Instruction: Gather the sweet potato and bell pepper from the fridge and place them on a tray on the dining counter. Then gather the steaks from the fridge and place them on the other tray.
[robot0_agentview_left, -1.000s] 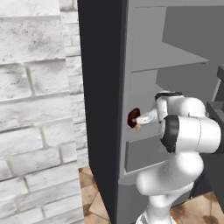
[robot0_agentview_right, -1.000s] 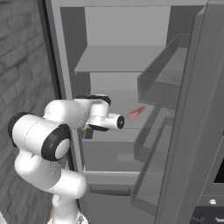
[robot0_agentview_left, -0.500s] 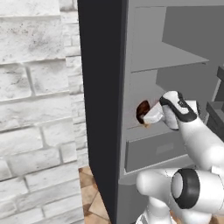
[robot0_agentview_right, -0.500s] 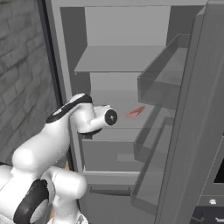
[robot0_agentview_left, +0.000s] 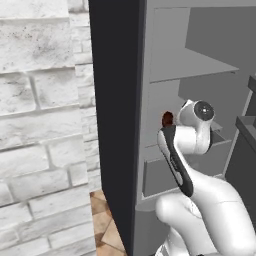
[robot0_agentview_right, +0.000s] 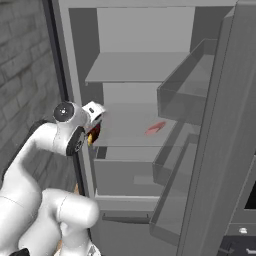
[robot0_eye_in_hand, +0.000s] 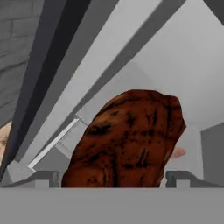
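- The sweet potato (robot0_eye_in_hand: 131, 140) is a lumpy reddish-brown tuber with dark streaks and blotches over its skin, broad at its lower end and narrowing toward a blunt end at 1 o'clock in the hand view.
- It lies between the two dark fingertips (robot0_eye_in_hand: 43, 178) of the gripper (robot0_eye_in_hand: 114, 180), which stand wide apart on either side of it; whether they touch its skin cannot be told.
- In the left base view the sweet potato (robot0_agentview_left: 167, 119) shows as a small dark red-brown lump at the left edge of the middle shelf of the fridge (robot0_agentview_left: 115, 125), just at 9 o'clock from the white hand.
- In the right base view it (robot0_agentview_right: 94, 133) peeks out beneath the hand, at 4 o'clock from the round wrist joint, with the gripper (robot0_agentview_right: 95, 125) over it at the shelf's left end.
- A pale red steak (robot0_agentview_right: 155, 128) lies farther along the same shelf, at 3 o'clock from the hand and well apart from it.
- The steak (robot0_eye_in_hand: 179, 152) also shows as a pinkish patch just past the potato's right edge in the hand view.
- The open fridge door (robot0_agentview_right: 220, 150) stands at the right with its clear bins (robot0_agentview_right: 182, 95) jutting toward the shelves.
- A white brick wall (robot0_agentview_left: 45, 125) flanks the fridge's dark side panel on the left.
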